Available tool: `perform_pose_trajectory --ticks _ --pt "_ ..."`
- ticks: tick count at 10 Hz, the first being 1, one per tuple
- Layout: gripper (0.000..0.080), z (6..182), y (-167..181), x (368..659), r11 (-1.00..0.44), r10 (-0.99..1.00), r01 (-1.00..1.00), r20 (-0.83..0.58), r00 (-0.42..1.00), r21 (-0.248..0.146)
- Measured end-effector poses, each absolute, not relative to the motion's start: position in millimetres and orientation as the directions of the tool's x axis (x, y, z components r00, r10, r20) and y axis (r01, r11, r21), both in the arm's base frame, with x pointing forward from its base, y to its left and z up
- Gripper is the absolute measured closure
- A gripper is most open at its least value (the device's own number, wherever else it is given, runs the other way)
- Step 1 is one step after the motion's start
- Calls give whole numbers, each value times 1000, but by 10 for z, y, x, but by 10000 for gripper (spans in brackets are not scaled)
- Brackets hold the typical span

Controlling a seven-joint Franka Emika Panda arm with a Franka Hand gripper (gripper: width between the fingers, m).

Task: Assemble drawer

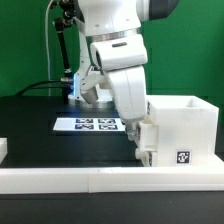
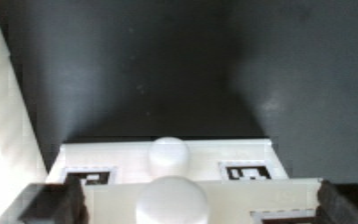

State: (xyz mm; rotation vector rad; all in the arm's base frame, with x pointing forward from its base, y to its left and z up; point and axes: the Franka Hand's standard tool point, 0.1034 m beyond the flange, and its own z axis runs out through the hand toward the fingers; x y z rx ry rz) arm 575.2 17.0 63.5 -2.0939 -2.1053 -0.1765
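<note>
The drawer's large white shell [image 1: 186,122] stands at the exterior view's right, against the front rail, with a square tag [image 1: 182,156] on its near face. My gripper [image 1: 146,148] hangs low just beside the shell's left wall. In the wrist view a small white tray [image 2: 167,165] with two tags and a rounded knob [image 2: 169,152] lies between my dark fingers [image 2: 41,206]. My gripper [image 2: 194,206] is open, its jaws standing wide on either side of the tray's front. The hand hides little of the tray in the exterior view.
The marker board [image 1: 88,124] lies flat on the black table behind my arm. A low white border rail [image 1: 90,178] runs along the front edge. A small white part [image 1: 3,148] shows at the exterior view's far left. Green backdrop behind.
</note>
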Motion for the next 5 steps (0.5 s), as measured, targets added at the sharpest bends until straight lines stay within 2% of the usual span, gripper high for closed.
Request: perform_pose_trajectory --ticks 5 --pt "150 599 363 5748 -9 979 999 204 18 -42"
